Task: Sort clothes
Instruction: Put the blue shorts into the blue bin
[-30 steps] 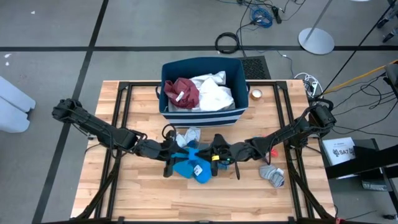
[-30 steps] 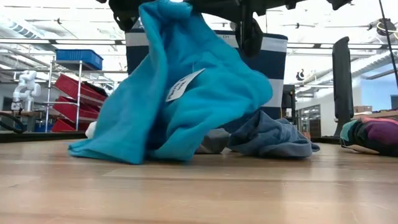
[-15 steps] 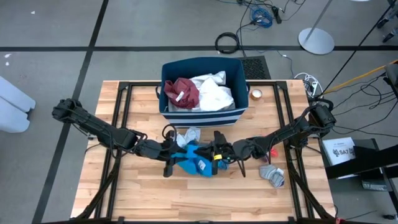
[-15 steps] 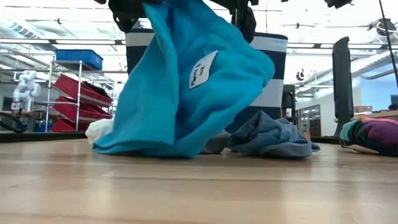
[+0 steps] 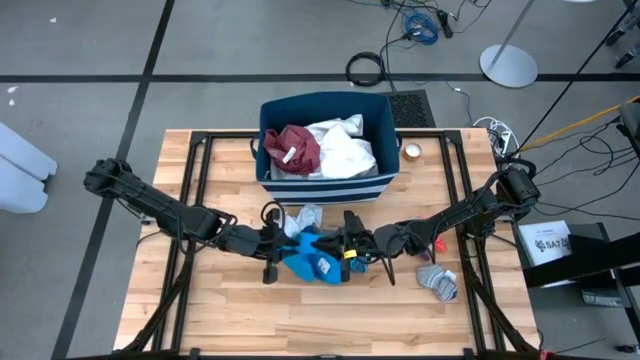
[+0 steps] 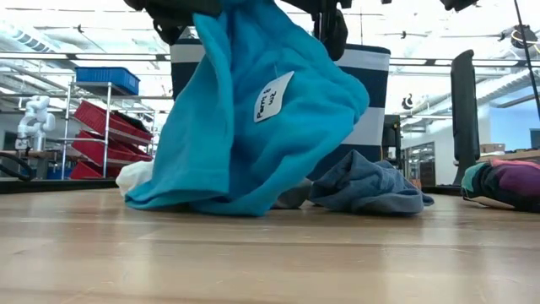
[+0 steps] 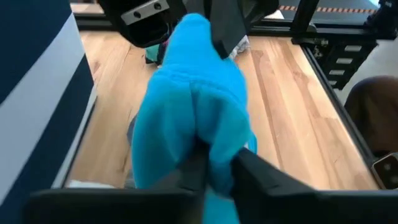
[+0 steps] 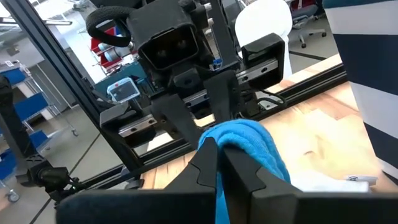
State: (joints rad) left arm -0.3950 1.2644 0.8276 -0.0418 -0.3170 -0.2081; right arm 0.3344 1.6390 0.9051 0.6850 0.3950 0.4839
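A: Largest thing on view?
B: Wooden table (image 5: 230,320), seen from above, filling the middle of the overhead picture.

A: Next in size?
B: Navy bin (image 5: 372,105) with white stripes, at twelve o'clock on the table. Inside, a white garment (image 5: 345,150) toward three o'clock and a maroon garment (image 5: 295,147) toward nine o'clock, touching each other.

A: And the arms?
B: Two dark arms, reaching in from nine and three o'clock, meeting near the table's centre, just at six o'clock of the bin.

A: Held between them?
B: Bright blue garment (image 5: 312,258), lifted at its top, lower folds resting on the wood. From table height, hanging as a broad drape (image 6: 253,118) in front of the bin (image 6: 371,93), a white label (image 6: 272,95) on its face.

A: State of the left gripper?
B: Left gripper (image 7: 216,167) closed on a fold of the blue cloth (image 7: 193,99), fabric pinched between both fingers.

A: The right one?
B: Right gripper (image 8: 221,152) clamped shut on another bunch of the same cloth (image 8: 249,140), facing the left arm's wrist.

A: Other clothes?
B: Pale grey-blue piece (image 5: 303,217) at eleven o'clock of the blue garment, touching it; seen low as a whitish bit at the drape's left. Small grey socks (image 5: 438,281) at four o'clock, near the table's right edge. Small red piece (image 5: 437,243) just above the socks, beside the right arm.
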